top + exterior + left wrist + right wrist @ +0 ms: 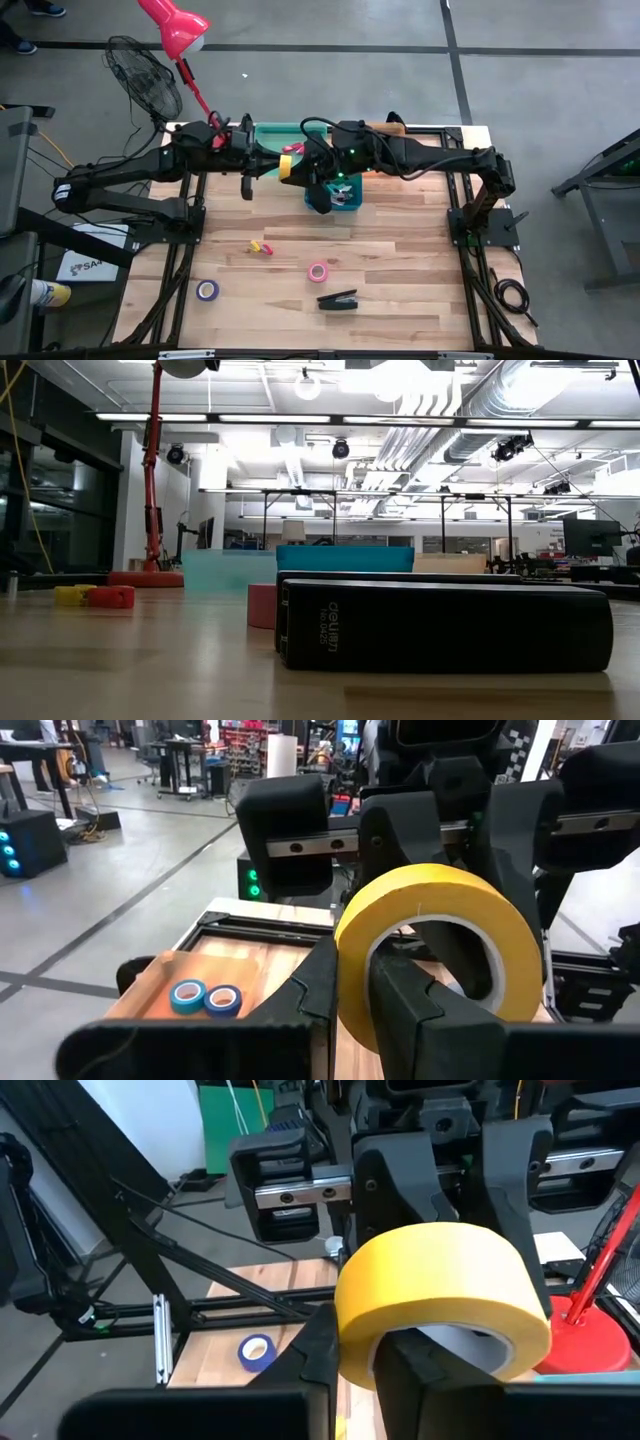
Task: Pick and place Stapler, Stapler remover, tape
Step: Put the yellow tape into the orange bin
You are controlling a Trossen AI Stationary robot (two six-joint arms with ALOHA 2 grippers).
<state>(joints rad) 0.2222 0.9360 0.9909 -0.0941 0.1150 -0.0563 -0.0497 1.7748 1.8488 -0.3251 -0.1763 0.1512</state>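
A pale wooden table (400, 270) is standing on grey concrete. At upper centre, the left gripper (283, 166) and right gripper (296, 163) are both clamping one yellow tape roll (286, 167) beside a teal bin (345, 196). Lower down are lying one pink roll (318, 271), one purple roll (207, 290) and one stapler (338, 299).

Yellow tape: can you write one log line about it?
yellow tape | clamped by left claw and right claw | above table | handover between arms

Grey concrete floor (330, 25), ceiling strip lights (300, 418)
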